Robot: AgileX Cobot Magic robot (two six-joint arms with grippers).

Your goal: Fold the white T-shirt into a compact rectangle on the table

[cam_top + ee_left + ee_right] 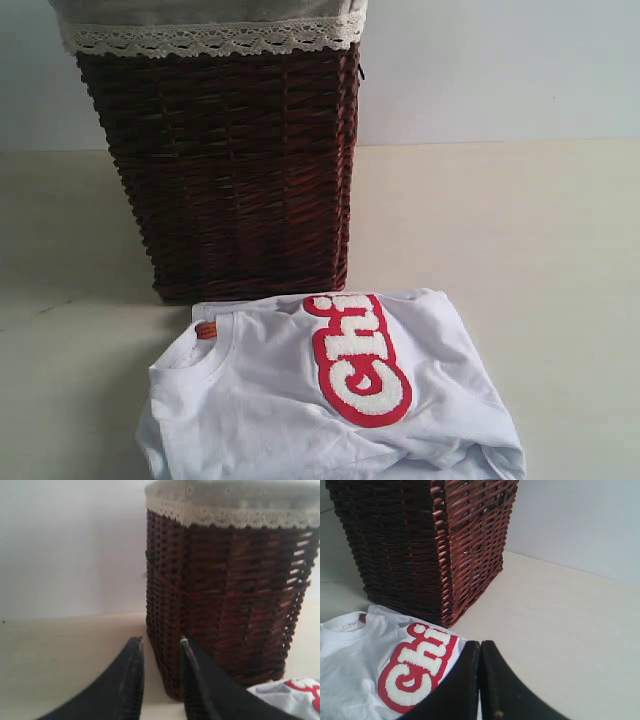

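Observation:
The white T-shirt [300,400] lies folded on the table [520,260] in front of the basket, its red-outlined lettering [358,360] and orange neck tag [206,330] facing up. Neither gripper shows in the exterior view. In the left wrist view my left gripper [161,640] stands open with nothing between its fingers, pointing at the basket's lower corner; a bit of the shirt [290,695] shows beside it. In the right wrist view my right gripper [480,644] is shut and empty, its tips above the shirt's [355,665] edge by the lettering [417,662].
A tall dark wicker basket [235,170] with a cream lace-trimmed liner [210,35] stands just behind the shirt, touching or nearly touching its far edge. A pale wall [500,70] rises behind the table. Bare table stretches to the right of the basket and shirt.

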